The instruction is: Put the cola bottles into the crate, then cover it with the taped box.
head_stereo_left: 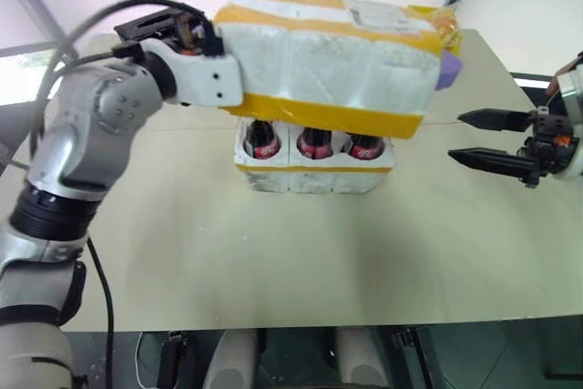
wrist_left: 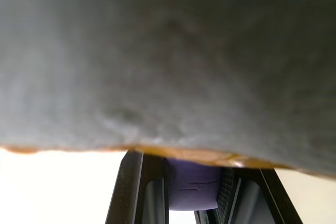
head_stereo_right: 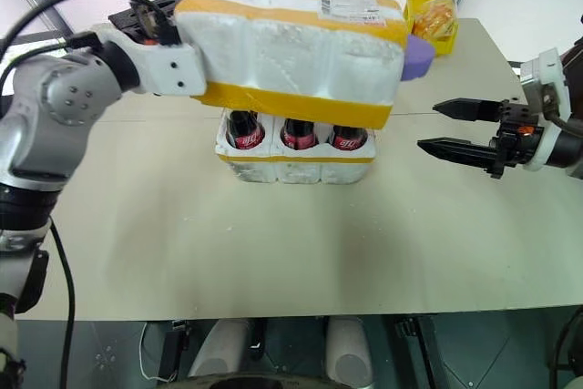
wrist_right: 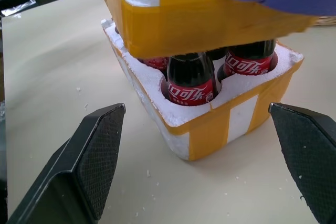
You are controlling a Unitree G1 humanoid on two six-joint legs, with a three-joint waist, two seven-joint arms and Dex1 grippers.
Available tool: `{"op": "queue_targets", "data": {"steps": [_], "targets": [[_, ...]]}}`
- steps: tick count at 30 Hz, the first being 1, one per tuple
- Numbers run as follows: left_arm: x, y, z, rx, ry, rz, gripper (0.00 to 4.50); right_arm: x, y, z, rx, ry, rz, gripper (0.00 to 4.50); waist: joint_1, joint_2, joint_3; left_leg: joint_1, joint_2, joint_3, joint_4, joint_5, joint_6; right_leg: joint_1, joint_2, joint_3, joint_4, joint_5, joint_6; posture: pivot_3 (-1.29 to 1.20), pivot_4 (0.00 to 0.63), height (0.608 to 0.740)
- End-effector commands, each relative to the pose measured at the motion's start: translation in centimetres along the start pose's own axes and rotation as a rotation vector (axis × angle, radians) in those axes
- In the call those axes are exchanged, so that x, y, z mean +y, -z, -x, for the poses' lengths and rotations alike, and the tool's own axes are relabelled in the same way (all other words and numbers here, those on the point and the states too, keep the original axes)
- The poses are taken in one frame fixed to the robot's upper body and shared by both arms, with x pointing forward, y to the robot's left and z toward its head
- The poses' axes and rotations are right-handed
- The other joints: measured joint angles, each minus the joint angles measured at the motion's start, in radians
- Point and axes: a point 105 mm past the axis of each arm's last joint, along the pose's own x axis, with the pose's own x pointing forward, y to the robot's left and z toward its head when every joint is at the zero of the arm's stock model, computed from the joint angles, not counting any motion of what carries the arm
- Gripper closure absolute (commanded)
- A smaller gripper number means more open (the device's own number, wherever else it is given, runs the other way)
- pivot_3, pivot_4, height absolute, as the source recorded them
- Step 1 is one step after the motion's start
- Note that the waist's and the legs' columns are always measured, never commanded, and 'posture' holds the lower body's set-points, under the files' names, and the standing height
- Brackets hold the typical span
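Left gripper holds taped box above crate; right gripper wide.

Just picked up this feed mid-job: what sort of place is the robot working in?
Probably an indoor test or demo room: one plain beige table holding the crate of cola bottles, bright windows behind, and cables on the floor below.

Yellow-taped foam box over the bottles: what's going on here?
The left gripper is shut on the large white foam box wrapped in yellow tape, carrying it above the low white foam crate on the beige table. The small glass cola bottles with red labels already sit in the crate's wells. The box hangs tilted over their tops, not yet seated. The right gripper waits open beside the crate, off to the right.
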Motion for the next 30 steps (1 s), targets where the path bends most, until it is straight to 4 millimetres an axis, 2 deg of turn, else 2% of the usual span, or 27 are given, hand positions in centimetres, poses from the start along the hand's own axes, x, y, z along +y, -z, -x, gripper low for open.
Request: {"op": "queue_targets", "data": {"steps": [1,5,10,14,22,27,30], "targets": [[-0.5,-1.2,0.1,-0.006,0.007,-0.040,3.99,0.1,-1.3,0.3,-0.045,0.012,0.046,0.00,0.001,0.000,0.000,0.000,0.000,0.000,0.000,0.000,0.000,0.000,0.000,0.000,0.000,0.000,0.000,0.00,0.150,0.740],[-2.9,-1.8,0.2,0.002,0.083,-0.039,3.99,0.0,-1.4,0.1,-0.052,0.014,0.049,0.00,0.002,0.000,0.000,0.000,0.000,0.000,0.000,0.000,0.000,0.000,0.000,0.000,0.000,0.000,0.000,0.00,0.150,0.740],[-4.8,-2.6,0.8,0.001,0.145,-0.063,3.99,-0.1,-1.4,-0.2,-0.058,0.013,0.052,0.00,0.007,0.000,0.000,0.000,0.000,-0.001,0.001,0.000,0.000,0.002,0.000,0.000,-0.001,0.000,0.000,0.00,0.150,0.740],[-4.9,-2.6,1.1,0.011,0.147,-0.065,3.99,-0.2,-1.3,-0.5,-0.060,0.010,0.052,0.00,0.006,0.000,0.000,0.001,-0.001,-0.001,0.001,0.000,0.000,0.003,0.000,0.000,-0.001,0.000,0.000,0.00,0.150,0.740],[-4.4,-1.7,1.1,0.034,0.135,-0.110,0.07,-0.2,-1.4,-0.9,-0.065,0.000,0.049,0.00,0.005,0.000,0.000,0.001,0.000,-0.001,0.001,0.000,0.000,0.003,0.000,0.000,-0.001,0.000,0.000,0.00,0.150,0.740],[-4.5,-1.8,1.6,0.031,0.143,-0.063,0.07,-0.3,-1.4,-0.7,-0.064,0.001,0.048,0.00,0.004,0.000,0.000,0.001,-0.001,-0.001,0.001,0.000,0.000,0.003,0.000,0.000,-0.001,0.000,0.000,0.00,0.150,0.740],[-4.1,-1.1,2.4,0.055,0.138,-0.059,0.07,-0.3,-1.5,-0.6,-0.065,0.003,0.048,0.00,0.003,0.000,0.000,0.001,0.000,-0.001,0.001,0.000,0.000,0.003,0.000,0.000,-0.001,0.000,0.000,0.00,0.150,0.740]]}}
